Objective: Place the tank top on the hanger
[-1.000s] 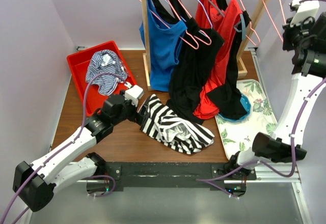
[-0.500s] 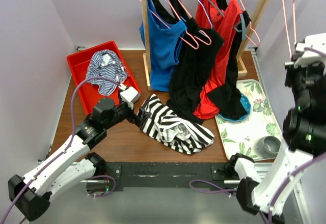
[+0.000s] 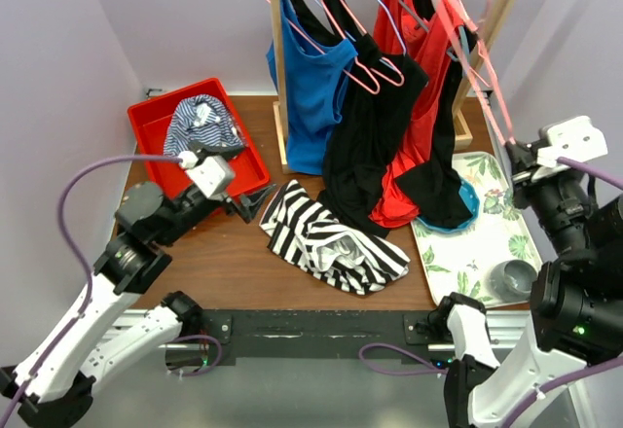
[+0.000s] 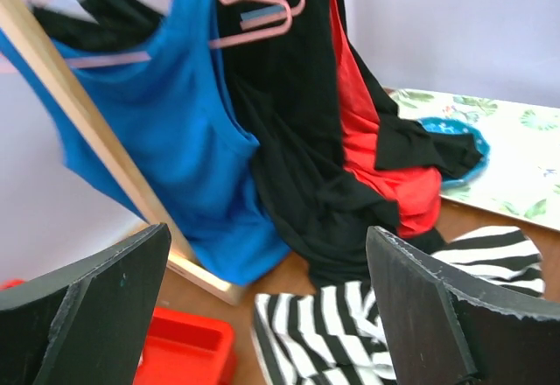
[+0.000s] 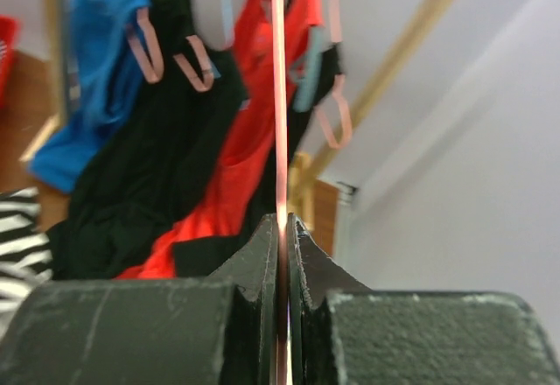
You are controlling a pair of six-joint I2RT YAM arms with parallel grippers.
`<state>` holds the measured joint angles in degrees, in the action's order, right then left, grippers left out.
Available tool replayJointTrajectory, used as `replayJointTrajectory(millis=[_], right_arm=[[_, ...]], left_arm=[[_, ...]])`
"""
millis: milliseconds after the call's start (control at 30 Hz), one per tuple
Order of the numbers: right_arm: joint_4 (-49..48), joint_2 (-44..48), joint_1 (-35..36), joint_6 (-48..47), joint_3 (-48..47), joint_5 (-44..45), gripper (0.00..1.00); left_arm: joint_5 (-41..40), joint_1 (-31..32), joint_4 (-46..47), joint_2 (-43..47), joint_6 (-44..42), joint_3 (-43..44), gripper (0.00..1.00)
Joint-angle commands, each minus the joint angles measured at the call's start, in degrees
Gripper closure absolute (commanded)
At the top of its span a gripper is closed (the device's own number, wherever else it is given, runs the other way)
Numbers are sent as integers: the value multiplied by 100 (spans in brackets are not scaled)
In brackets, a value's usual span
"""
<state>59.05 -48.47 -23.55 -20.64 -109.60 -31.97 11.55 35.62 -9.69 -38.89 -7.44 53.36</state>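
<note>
Tank top [image 3: 331, 238], bold black/white stripes, lies crumpled flat on the desk [image 3: 224, 263] at centre front, below the hanging clothes, nothing gripping it. Left fingers [image 3: 249, 202] are spread wide and empty, just beside the tank top's left upper edge, apart from it as far as the top view shows. In the left wrist view the tank top [image 4: 324, 337] sits low between the two left fingers [image 4: 96, 315], under and ahead of them, not between the tips. Hanger [image 3: 492, 97], thin pink wire, is up in the air at right, slanting from the rack top down to the right fingers [image 3: 518, 167], well apart from the tank top. Right wrist view: right fingers [image 5: 254, 262] are clenched on the hanger [image 5: 280, 96], the wire running straight up out of the closed tips. Behind the tank top a wooden rack [image 3: 275, 58] carries a blue top [image 3: 311, 78], a black top [image 3: 370, 126] and a red top [image 3: 428, 88] on other hangers; the black top's hem hangs just behind the tank top's far edge, contact unclear. Red bin [image 3: 146, 122] at back left holds a thin blue-and-white striped garment [image 3: 200, 126]. Floral tray [image 3: 477, 243] to the right of the tank top carries a teal bowl [image 3: 467, 209], partly under the clothes, and a grey cup [image 3: 511, 277].
</note>
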Motion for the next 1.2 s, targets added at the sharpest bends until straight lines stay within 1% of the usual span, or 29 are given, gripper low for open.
replayJointTrajectory(millis=[0,100,133,233,267,367,400,433,500,600,633,667,733,800,900,967,1067,1100,1133,1167], right_arm=[[265,-5,-9,-149,193,-1467,100],[563,-49,-9,-474,333,-2005,100],[721,-66,-9,-563,404,-2320,100],[1133,-154,-9,-958,729,-2717,100],[1283,-206,-9,-1107,834,-2979,100],[1846,-425,0,-1757,1386,-3367,100],[2013,-488,-9,-2220,1519,-3438,100],[2493,-575,0,-2564,1625,-3500,100],[2926,-804,35,-3293,1958,-3588,100],[2902,-770,718,-3813,2626,-3169,100],[2641,-735,1147,-3772,2802,-3062,100],[2447,-691,1360,-3641,3143,-2957,100],[2113,-629,1912,-3412,3392,-2693,100],[2015,-655,2187,-3376,3629,-2692,100],[2014,-690,2284,-3551,3797,-2938,100],[2032,-725,2311,-3622,3849,-3052,100],[2269,-804,2311,-4104,3902,-3210,100],[2365,-822,2311,-4236,3920,-3245,100],[2479,-848,2311,-4316,3946,-3272,100],[2489,-849,2311,-4369,3990,-3290,100]], left_arm=[[40,-37,-138,399,-977,192,0],[180,-37,-129,567,-1189,113,0],[233,-37,-147,576,-1207,113,0],[505,-37,-103,532,-1251,69,0],[671,-37,-94,523,-1260,52,0],[1058,-28,37,436,-1417,-54,0],[1164,-37,73,401,-1453,-89,0],[1252,-37,142,322,-1453,-107,0],[1577,-37,187,199,-1418,-116,0],[2130,-37,231,-135,-1304,-72,0],[2262,-37,231,-319,-1251,-63,0],[2403,-37,275,-425,-1112,-63,0],[2439,-37,310,-689,-1058,-37,0],[2379,-37,336,-864,-1031,-36,0],[2203,-37,302,-1040,-1058,-115,0],[2281,-37,231,-1102,-1049,-177,0],[2606,-37,117,-1208,-935,-256,2],[2702,-28,73,-1269,-917,-256,4],[2860,-37,47,-1296,-873,-265,10],[2966,-28,12,-1331,-829,-265,13]])
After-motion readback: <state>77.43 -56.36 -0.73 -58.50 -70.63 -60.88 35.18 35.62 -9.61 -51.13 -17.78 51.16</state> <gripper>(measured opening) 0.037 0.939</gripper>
